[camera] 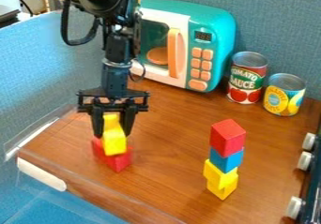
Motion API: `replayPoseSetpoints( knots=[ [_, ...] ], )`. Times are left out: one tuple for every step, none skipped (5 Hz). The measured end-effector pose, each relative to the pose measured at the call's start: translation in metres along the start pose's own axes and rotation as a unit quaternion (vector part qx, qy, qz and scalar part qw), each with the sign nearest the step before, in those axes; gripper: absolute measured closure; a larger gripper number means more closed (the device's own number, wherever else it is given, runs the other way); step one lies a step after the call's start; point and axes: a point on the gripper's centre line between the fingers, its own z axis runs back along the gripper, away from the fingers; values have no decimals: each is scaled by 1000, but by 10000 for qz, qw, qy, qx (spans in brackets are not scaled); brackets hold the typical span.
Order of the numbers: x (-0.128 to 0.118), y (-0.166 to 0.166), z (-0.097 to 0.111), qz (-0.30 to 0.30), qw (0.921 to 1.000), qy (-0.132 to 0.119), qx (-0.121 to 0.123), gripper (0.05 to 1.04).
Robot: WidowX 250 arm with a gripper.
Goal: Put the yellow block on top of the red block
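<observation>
The black arm comes down from the top edge, its hard, jointed parts ending in 1 gripper low over the left part of the smooth, brown wood-grain table. Its 2 dark fingers are closed around the smooth-faced yellow block, 1 on each side. This 1 block is taller than wide and stands nearly upright, directly over the 1 red block and hiding part of it; whether the 2 blocks touch, I cannot tell. Well apart, on the right, 4 flat-sided blocks form 1 uneven stack: 1 red cube at the top, 1 blue cube under it, then 2 yellow pieces, with their edges turned out of line. Behind are 1 rounded, glossy teal toy microwave with 7 orange buttons and 1 upright orange handle, and 2 round cans with metal lids and printed labels. At the right edge are 3 rounded white knobs. The wall has a speckled, fabric-like texture.
</observation>
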Motion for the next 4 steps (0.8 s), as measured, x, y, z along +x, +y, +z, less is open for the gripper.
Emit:
replayPoseSetpoints(
  knots=[
    [1,-3,1,15,10000,83,9,144],
    [-1,-7,1,19,9999,131,-85,79],
    [-1,-8,1,-86,9998,147,-127,82],
    [6,-15,23,-248,9992,-138,-265,83]
  ],
)
